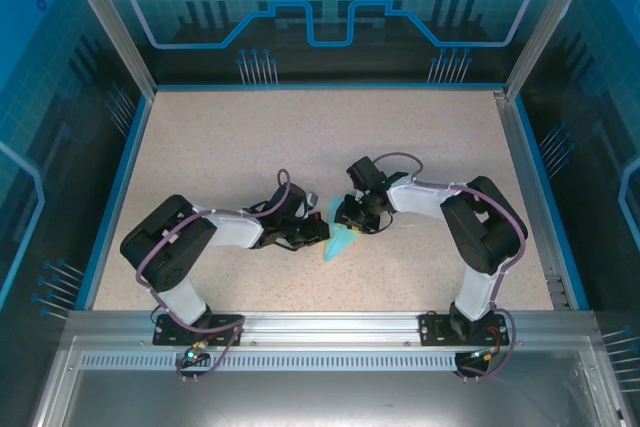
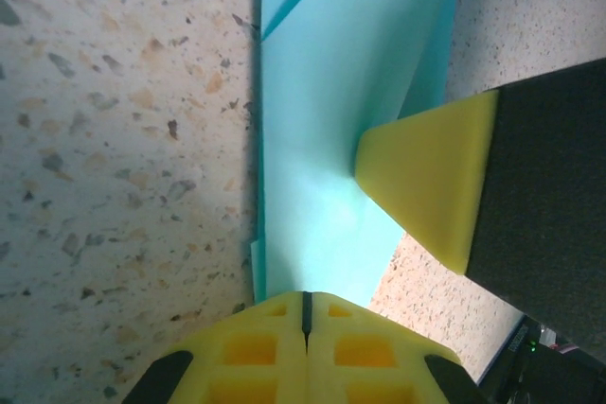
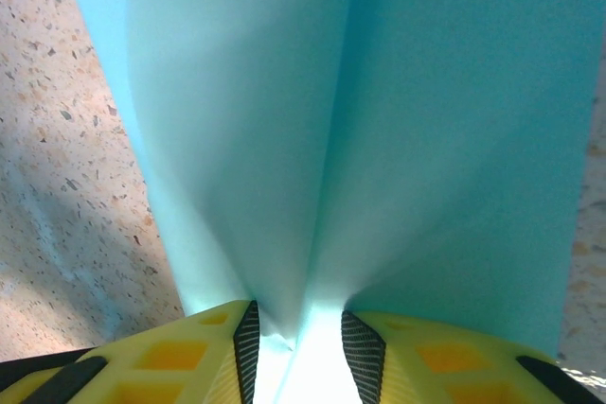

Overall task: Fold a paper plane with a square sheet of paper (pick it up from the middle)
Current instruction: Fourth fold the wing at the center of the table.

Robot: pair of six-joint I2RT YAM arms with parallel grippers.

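- Where the top view looks down on the speckled surface [image 1: 200, 147], the light blue sheet of paper [image 1: 338, 242] lies mid-surface between the left gripper [image 1: 310, 232] and the right gripper [image 1: 352, 217], already narrowed to a dart pointing toward the arm bases
- Left wrist: diagonal nose folds are in; the left gripper [image 2: 305, 314] is pressed together at the paper's near edge, and I cannot tell whether it nips it; a yellow finger [image 2: 426, 186] of the right gripper rests on the paper
- Right wrist: the right gripper [image 3: 301, 328] is closing on a raised centre fold between part-spread fingers; by my judgement, sharpening that crease and folding the wings remain
- No brand or readable writing on the paper or either gripper; the walls [image 1: 330, 7] carry gear-and-circuit graphics without words
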